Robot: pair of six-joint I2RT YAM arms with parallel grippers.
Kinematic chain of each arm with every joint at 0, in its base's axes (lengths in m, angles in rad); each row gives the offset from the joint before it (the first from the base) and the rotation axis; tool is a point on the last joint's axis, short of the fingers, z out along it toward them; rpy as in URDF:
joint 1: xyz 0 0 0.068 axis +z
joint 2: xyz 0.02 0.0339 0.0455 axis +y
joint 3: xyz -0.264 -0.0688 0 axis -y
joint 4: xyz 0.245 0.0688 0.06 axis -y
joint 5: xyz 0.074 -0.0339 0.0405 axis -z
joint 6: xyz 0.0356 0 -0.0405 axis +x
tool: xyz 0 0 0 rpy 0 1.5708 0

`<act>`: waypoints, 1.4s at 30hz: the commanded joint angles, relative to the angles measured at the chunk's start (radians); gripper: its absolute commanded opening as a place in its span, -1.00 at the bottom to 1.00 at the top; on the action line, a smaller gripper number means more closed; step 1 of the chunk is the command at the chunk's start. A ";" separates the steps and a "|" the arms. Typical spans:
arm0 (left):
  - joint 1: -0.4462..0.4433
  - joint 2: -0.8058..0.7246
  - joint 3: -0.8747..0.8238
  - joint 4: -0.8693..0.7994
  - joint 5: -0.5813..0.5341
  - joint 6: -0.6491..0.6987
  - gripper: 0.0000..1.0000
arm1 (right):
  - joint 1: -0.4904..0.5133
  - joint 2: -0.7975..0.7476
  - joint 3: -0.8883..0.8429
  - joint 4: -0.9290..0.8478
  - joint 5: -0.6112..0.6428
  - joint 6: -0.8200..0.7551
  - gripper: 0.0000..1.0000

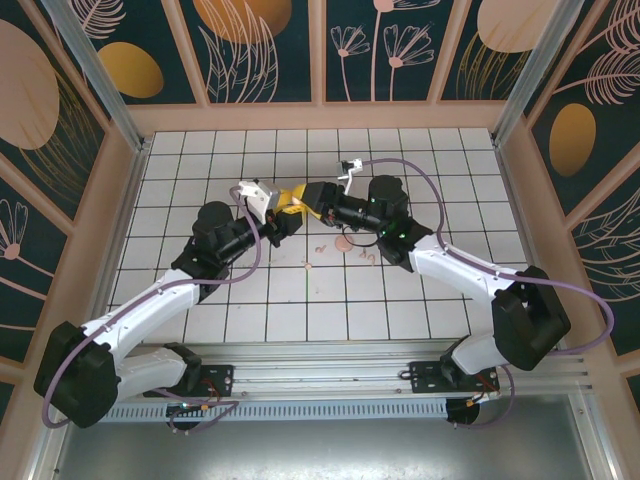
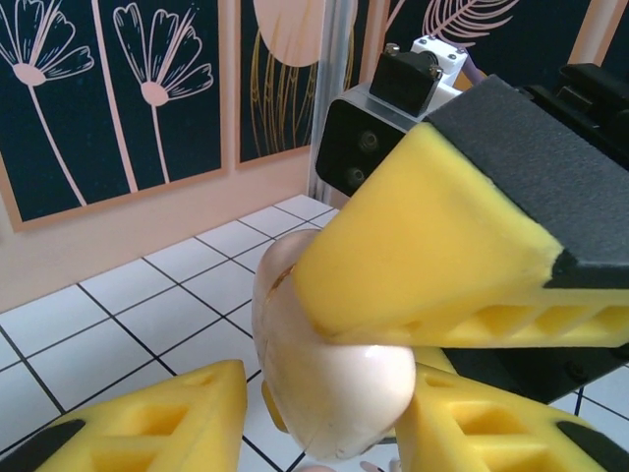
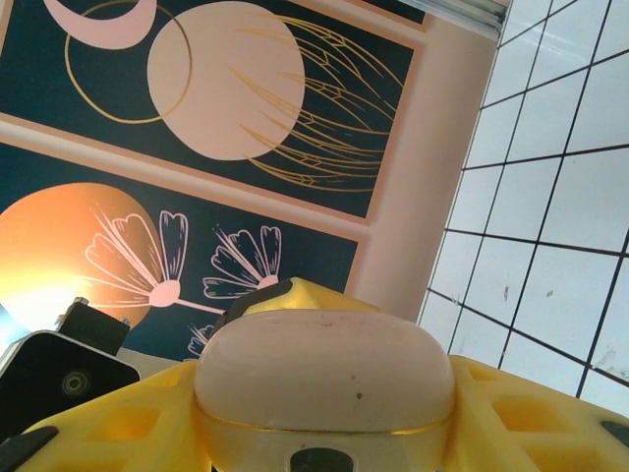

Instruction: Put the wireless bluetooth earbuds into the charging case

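Charging case (image 3: 324,366): clamped in right claw (image 3: 324,425), raised over mid-desk (image 1: 400,300). Left claw (image 2: 329,398) straddles it, grip undiscernible. White tiles open around; floral walls (image 1: 260,50) well apart.

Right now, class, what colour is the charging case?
The charging case is glossy pale pinkish-cream, seen best in the right wrist view.
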 commanded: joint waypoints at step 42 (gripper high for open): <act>-0.004 0.094 0.150 0.054 0.542 0.071 -0.58 | -0.237 -0.260 0.229 -0.889 -0.451 -1.621 0.04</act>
